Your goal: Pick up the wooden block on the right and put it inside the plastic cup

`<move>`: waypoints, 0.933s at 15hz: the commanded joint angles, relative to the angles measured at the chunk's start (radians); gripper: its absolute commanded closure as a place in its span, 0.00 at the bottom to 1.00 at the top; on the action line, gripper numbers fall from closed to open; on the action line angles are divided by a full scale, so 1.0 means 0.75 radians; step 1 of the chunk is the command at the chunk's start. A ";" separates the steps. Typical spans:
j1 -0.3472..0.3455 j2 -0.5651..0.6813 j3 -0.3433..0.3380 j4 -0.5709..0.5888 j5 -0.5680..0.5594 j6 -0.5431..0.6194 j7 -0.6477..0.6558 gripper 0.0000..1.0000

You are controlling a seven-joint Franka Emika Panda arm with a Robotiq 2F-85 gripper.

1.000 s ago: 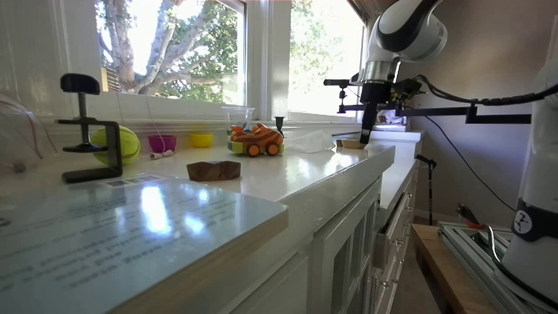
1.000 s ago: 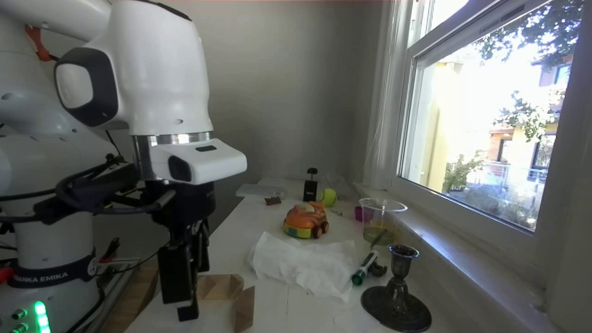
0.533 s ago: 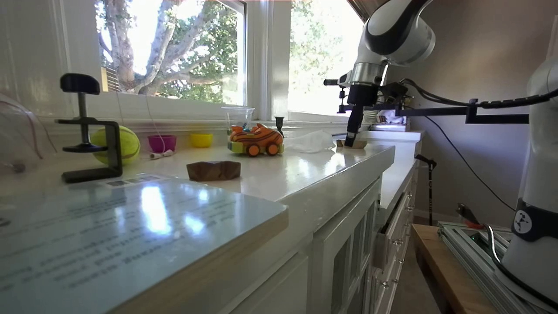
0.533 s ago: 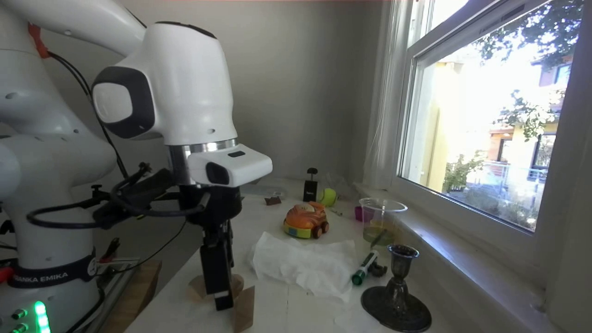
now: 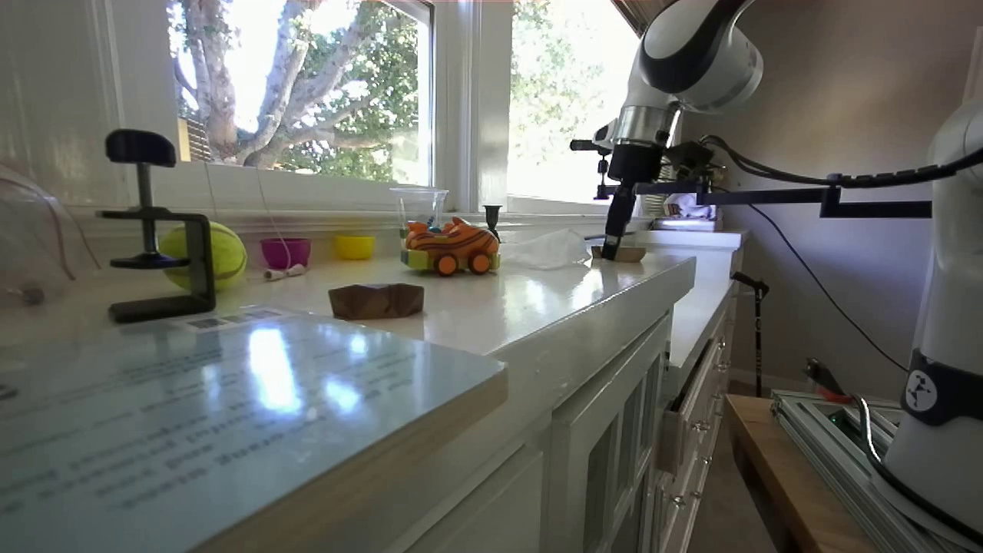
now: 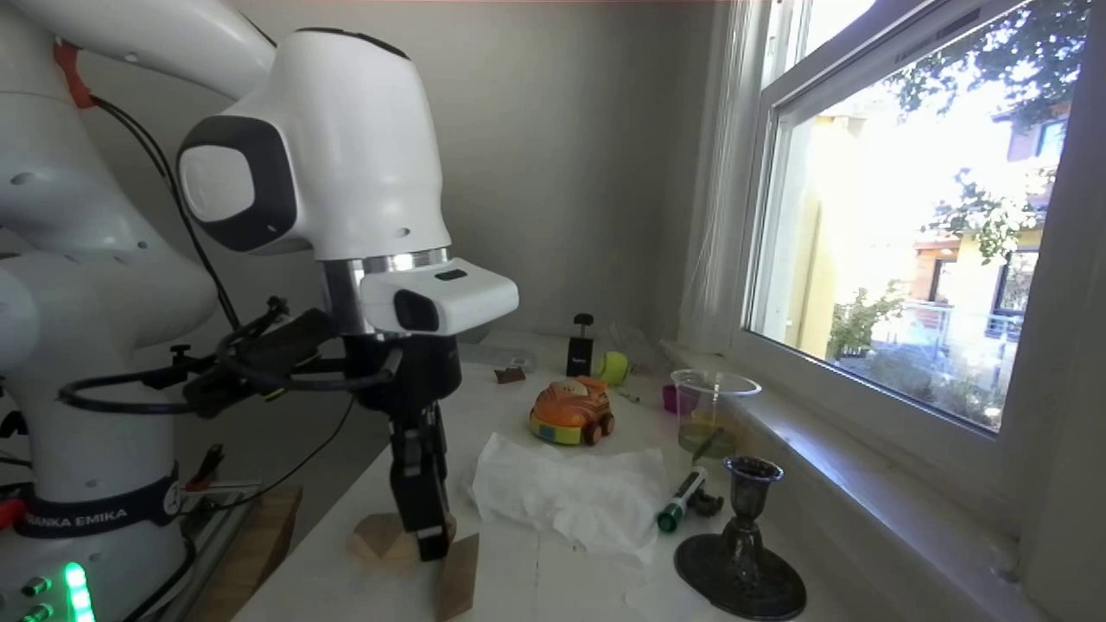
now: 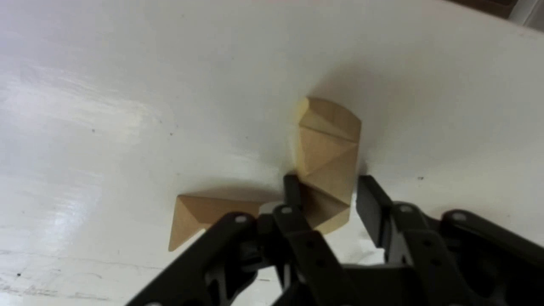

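The pale tan wooden block (image 7: 329, 157) lies on the white counter near its edge. In the wrist view my gripper (image 7: 327, 187) straddles one end of it, jaws narrowed to little more than its width. The left finger (image 7: 292, 189) looks to be against the block; a thin gap shows beside the right finger (image 7: 367, 197). In an exterior view the gripper (image 6: 432, 549) hides part of the block (image 6: 376, 534). The fingertips reach down to counter level. Farther along the counter, near the window, stands the small magenta plastic cup (image 5: 286, 252), partly hidden in an exterior view.
Close beside the gripper lies another tan wooden piece (image 6: 458, 577). Around them are a crumpled white sheet (image 6: 566, 497), a candlestick (image 6: 743, 553), a green marker (image 6: 683, 501), a tall clear cup (image 6: 717, 415), the orange toy car (image 5: 451, 247) and a brown piece (image 5: 376, 301).
My gripper has moved over the counter to the block, leftward in an exterior view, with its jaws drawing closer together. The block shows no clear movement.
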 commanded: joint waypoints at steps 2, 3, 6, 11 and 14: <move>-0.026 0.001 0.029 0.031 -0.004 0.005 0.018 0.98; -0.029 -0.004 0.038 0.037 -0.009 0.008 0.025 0.94; -0.014 -0.018 0.066 0.079 -0.003 0.031 0.035 0.93; 0.092 0.043 0.104 0.170 0.075 0.203 0.061 0.93; 0.197 0.062 0.089 0.234 0.192 0.258 0.062 0.93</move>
